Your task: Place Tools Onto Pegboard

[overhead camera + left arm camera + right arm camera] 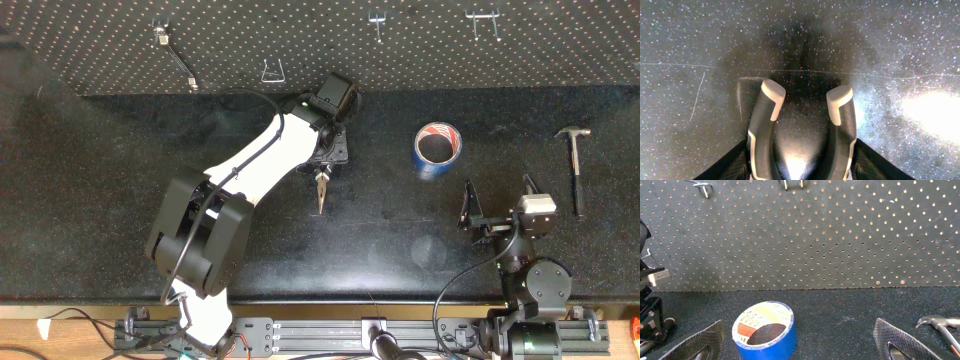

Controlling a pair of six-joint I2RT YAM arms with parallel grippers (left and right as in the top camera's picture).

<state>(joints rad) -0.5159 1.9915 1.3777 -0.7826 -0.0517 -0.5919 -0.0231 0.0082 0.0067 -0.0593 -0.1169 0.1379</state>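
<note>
My left gripper [326, 158] is near the foot of the pegboard [450, 55], shut on a pair of pliers [320, 188]. In the left wrist view the pliers' grey handles [765, 120] with white ends stick out between my black fingers [722, 167], over the speckled table. A blue roll of tape [437, 148] and a hammer [575, 170] lie to the right. My right gripper [497, 198] stands open and empty near the front, with the tape [765, 330] just ahead of it and the hammer [940, 325] off to its side.
Metal hooks [378, 20] [482, 20] [272, 72] stick out of the pegboard [815, 240]. A thin dark item [180, 62] hangs from the left hook. The left arm [650, 305] shows at the edge of the right wrist view.
</note>
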